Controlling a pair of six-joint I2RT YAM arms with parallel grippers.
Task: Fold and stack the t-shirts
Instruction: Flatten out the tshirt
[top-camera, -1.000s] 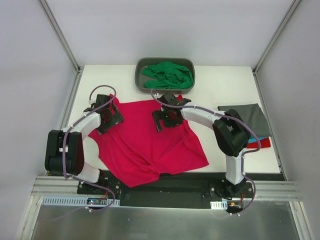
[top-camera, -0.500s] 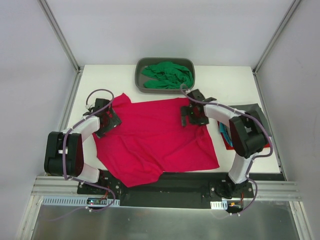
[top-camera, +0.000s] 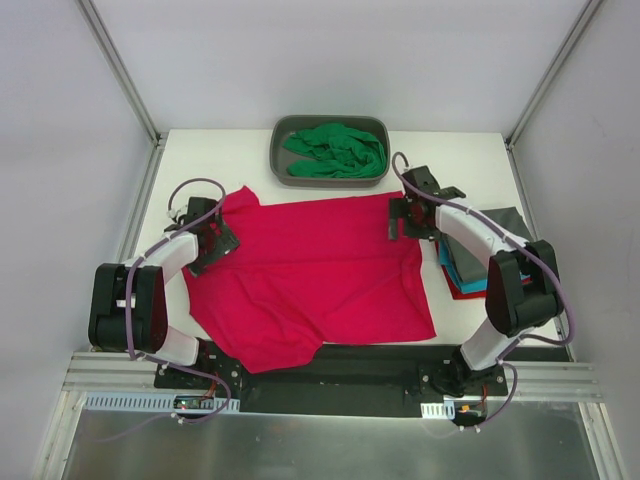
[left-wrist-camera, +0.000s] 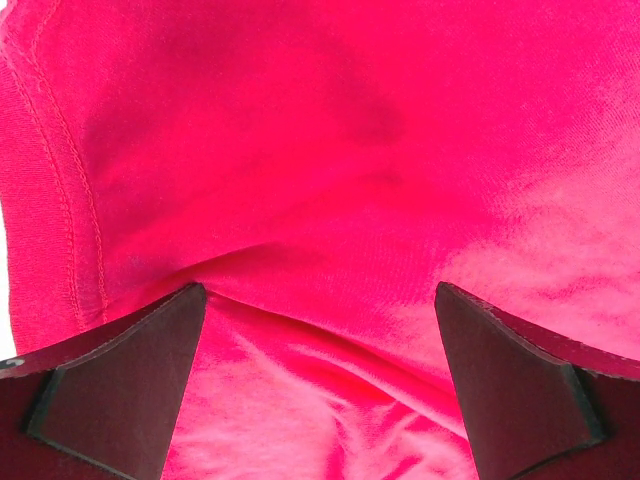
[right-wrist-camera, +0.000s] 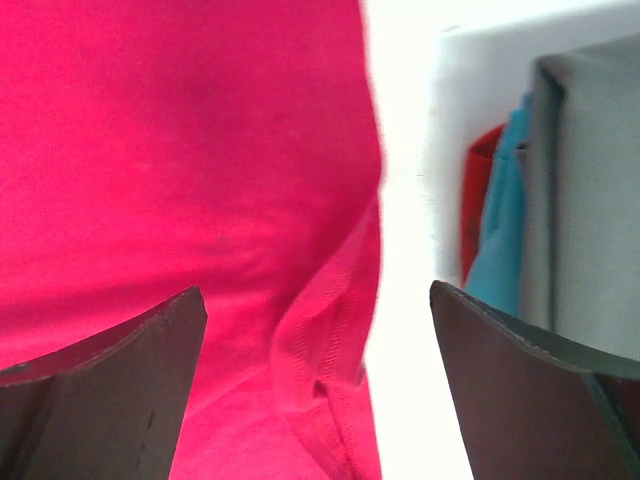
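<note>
While spread out, crimson-pink t-shirt (top-camera: 310, 275) under left gripper (top-camera: 208, 243) and right gripper (top-camera: 402, 217) (both wide), hem near stack (top-camera: 503, 220).

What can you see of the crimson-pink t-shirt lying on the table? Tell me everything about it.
The crimson-pink t-shirt is soft plain knit with stitched hems, spread mostly flat but wrinkled on the white table. Its near-left part is rumpled and reaches the table's near edge. Bare table separates its right edge from the folded t-shirt stack. The open left hand and open right hand sit over its far corners; contact is unclear.
</note>
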